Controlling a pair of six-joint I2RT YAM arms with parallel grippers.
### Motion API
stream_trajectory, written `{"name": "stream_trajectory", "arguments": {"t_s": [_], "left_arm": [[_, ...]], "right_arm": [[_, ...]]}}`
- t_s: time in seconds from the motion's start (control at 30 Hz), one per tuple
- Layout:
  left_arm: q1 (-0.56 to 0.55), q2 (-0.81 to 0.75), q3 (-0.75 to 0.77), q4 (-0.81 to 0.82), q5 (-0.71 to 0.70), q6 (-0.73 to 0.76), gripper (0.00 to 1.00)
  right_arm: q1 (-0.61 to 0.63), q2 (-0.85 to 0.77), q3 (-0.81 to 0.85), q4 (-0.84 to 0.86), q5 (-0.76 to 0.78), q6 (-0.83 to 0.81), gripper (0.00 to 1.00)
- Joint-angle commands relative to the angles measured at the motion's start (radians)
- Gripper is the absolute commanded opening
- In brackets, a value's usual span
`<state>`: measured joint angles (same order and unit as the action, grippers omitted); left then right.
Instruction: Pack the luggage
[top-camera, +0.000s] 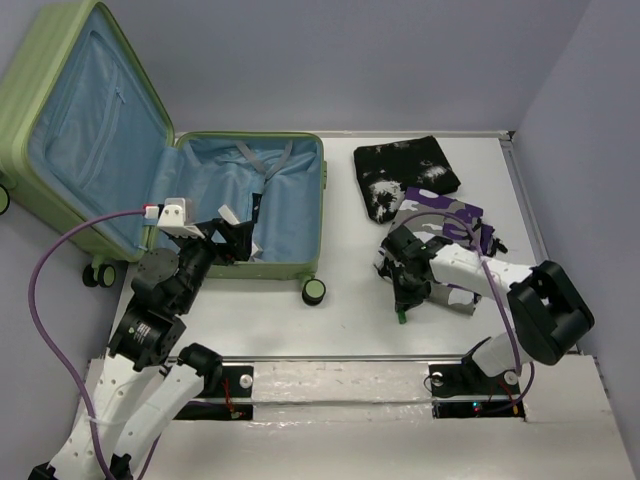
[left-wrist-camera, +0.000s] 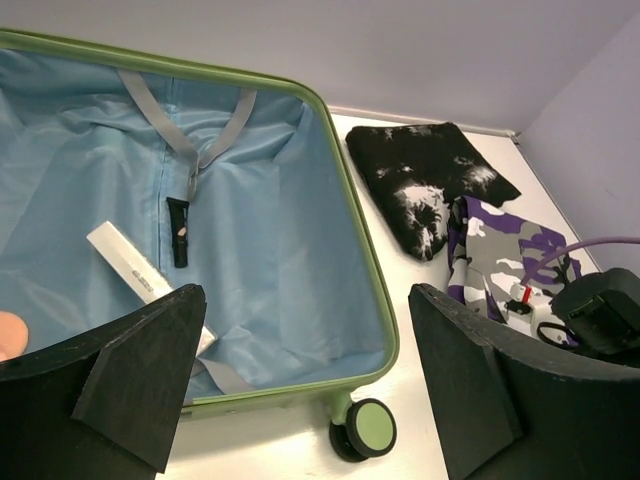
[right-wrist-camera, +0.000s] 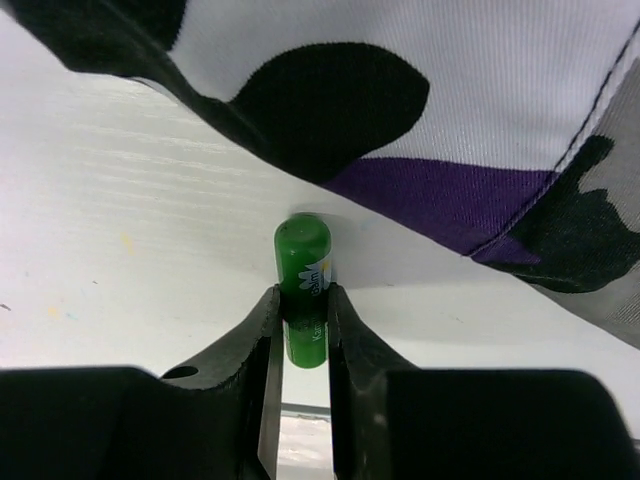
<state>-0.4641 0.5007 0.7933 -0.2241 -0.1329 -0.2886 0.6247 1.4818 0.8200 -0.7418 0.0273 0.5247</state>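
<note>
Green tube (right-wrist-camera: 302, 252) label too blurry to read, lower end visible btwn fingers (right-wrist-camera: 252, 345) (right wrist view)

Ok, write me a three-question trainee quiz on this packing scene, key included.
1. What does the right pincer grip?
A) a small green plastic tube
B) a black sock
C) a suitcase wheel
2. True or false: the left pincer is open over the light-green hard-shell suitcase.
3. How many garments lie on the white table outside the suitcase?
Key: 1 A. 2 True. 3 Two: the folded black-and-white garment and the folded purple camouflage garment.
</note>
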Motion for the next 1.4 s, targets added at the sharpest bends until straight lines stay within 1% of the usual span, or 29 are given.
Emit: {"name": "stream_trajectory", "arguments": {"t_s": [0.0,0.1,0.13,0.23,0.27,0.37,0.4,0.43,0.53,0.57,0.6,0.63,0.7,0.73,0.8,0.83,0.87,0.9,0.97,1.0,1.03,1.07,1.1,1.13,1.17,1.23,1.27,1.33,1.37], "left_arm": [[-0.002,-0.011,-0.006,0.048,-0.004,0.023,0.95],[0.001,-0.004,-0.008,0.051,0.013,0.025,0.97],[0.002,-0.001,-0.008,0.052,0.018,0.025,0.98],[0.005,0.012,-0.008,0.057,0.041,0.025,0.99],[0.007,0.019,-0.008,0.060,0.047,0.025,0.99],[0.008,0.032,-0.011,0.063,0.044,0.020,0.99],[0.010,0.033,-0.012,0.063,0.044,0.014,0.99],[0.010,0.036,-0.014,0.065,0.044,0.009,0.99],[0.010,0.058,-0.012,0.065,0.055,-0.012,0.99],[0.010,0.064,-0.009,0.066,0.061,-0.030,0.99],[0.010,0.077,-0.006,0.072,0.082,-0.038,0.99],[0.010,0.087,0.004,0.075,0.096,-0.052,0.99],[0.010,0.113,0.023,0.077,0.128,-0.067,0.99],[0.010,0.120,0.027,0.078,0.168,-0.076,0.99],[0.010,0.146,0.034,0.091,0.232,-0.110,0.99],[0.010,0.157,0.032,0.098,0.258,-0.122,0.99],[0.008,0.185,0.030,0.118,0.312,-0.148,0.99],[0.004,0.200,0.021,0.133,0.337,-0.164,0.99],[-0.019,0.251,0.011,0.184,0.378,-0.191,0.99],[-0.075,0.272,0.007,0.198,0.369,-0.217,0.99],[-0.118,0.295,0.010,0.210,0.351,-0.224,0.99],[-0.172,0.352,0.018,0.216,0.278,-0.227,0.99],[-0.283,0.383,0.044,0.218,0.229,-0.228,0.99],[-0.333,0.419,0.058,0.216,0.195,-0.228,0.99],[-0.369,0.500,0.093,0.216,0.149,-0.227,0.99],[-0.438,0.582,0.124,0.218,0.107,-0.233,0.99],[-0.450,0.663,0.139,0.241,0.092,-0.233,0.99],[-0.472,0.746,0.194,0.244,0.087,-0.231,0.99],[-0.493,0.787,0.216,0.246,0.081,-0.225,0.99]], "right_arm": [[0.035,-0.084,0.011,0.064,-0.006,0.031,0.07],[0.061,-0.179,0.068,0.070,-0.026,0.041,0.07],[0.061,-0.193,0.092,0.079,-0.068,0.043,0.07],[0.070,-0.181,0.217,0.166,-0.148,0.023,0.07],[0.070,-0.161,0.290,0.223,-0.164,0.014,0.07],[0.070,-0.033,0.416,0.307,-0.220,0.000,0.07],[0.081,0.006,0.501,0.371,-0.240,0.000,0.07],[0.081,0.077,0.543,0.402,-0.272,0.017,0.07],[0.092,0.185,0.661,0.521,-0.320,0.044,0.07],[0.092,0.258,0.735,0.539,-0.326,0.075,0.15],[0.092,0.296,0.772,0.548,-0.334,0.083,0.28],[0.092,0.329,0.836,0.547,-0.334,0.093,0.54],[0.092,0.360,0.860,0.545,-0.333,0.097,0.67],[0.092,0.353,0.857,0.547,-0.301,0.089,0.72],[0.060,0.290,0.799,0.555,-0.265,0.090,0.72],[0.041,0.258,0.762,0.562,-0.257,0.098,0.72],[0.018,0.220,0.672,0.571,-0.238,0.101,0.71],[-0.034,0.133,0.622,0.582,-0.222,0.104,0.70],[-0.097,0.028,0.514,0.591,-0.170,0.113,0.67],[-0.130,-0.027,0.404,0.594,-0.150,0.116,0.67],[-0.167,-0.143,0.348,0.595,-0.130,0.116,0.66],[-0.231,-0.203,0.297,0.595,-0.081,0.110,0.66],[-0.267,-0.262,0.204,0.591,-0.067,0.106,0.66],[-0.299,-0.317,0.167,0.587,-0.058,0.094,0.66],[-0.357,-0.409,0.138,0.555,-0.034,0.087,0.68],[-0.408,-0.478,0.088,0.527,0.006,0.075,0.72],[-0.446,-0.532,0.047,0.507,0.019,0.063,0.76],[-0.473,-0.569,0.013,0.492,0.019,0.049,0.78],[-0.483,-0.583,-0.011,0.484,0.029,0.044,0.82]]}}
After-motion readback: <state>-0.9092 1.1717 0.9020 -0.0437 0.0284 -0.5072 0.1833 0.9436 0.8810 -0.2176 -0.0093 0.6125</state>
